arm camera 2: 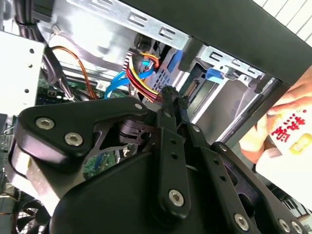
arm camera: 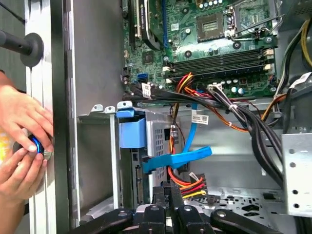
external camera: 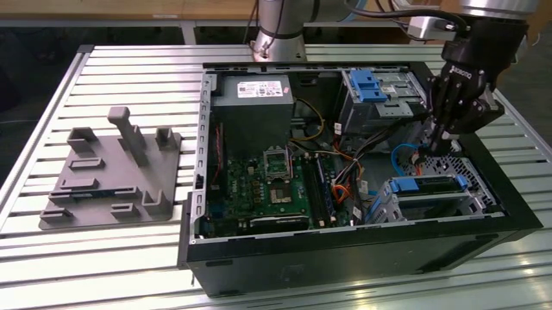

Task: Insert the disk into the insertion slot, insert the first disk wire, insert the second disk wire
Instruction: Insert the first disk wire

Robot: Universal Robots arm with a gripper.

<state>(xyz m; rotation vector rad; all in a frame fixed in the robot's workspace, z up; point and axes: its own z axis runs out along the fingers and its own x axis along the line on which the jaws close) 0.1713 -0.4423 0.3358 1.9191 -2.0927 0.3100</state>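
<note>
We find the jaws of the gripper (external camera: 431,145) closed on the red-yellow wire (arm camera: 187,181), just above the disk (external camera: 424,184), which lies in the slot (external camera: 476,187), connector edge facing them.

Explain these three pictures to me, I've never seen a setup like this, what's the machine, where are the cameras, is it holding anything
This is a robot arm with a black gripper, working inside an open computer case on a slatted metal table. The exterior view comes from a camera off the arm; the two wrist views ride on the arm and look into the case. A grey fixture sits on the table. The disk, framed in blue, sits in the insertion slot. The gripper is shut, its tips at a bundle of red, yellow and black wires; whether it pinches their plug I cannot tell. A person's hands are beside the case.
</note>
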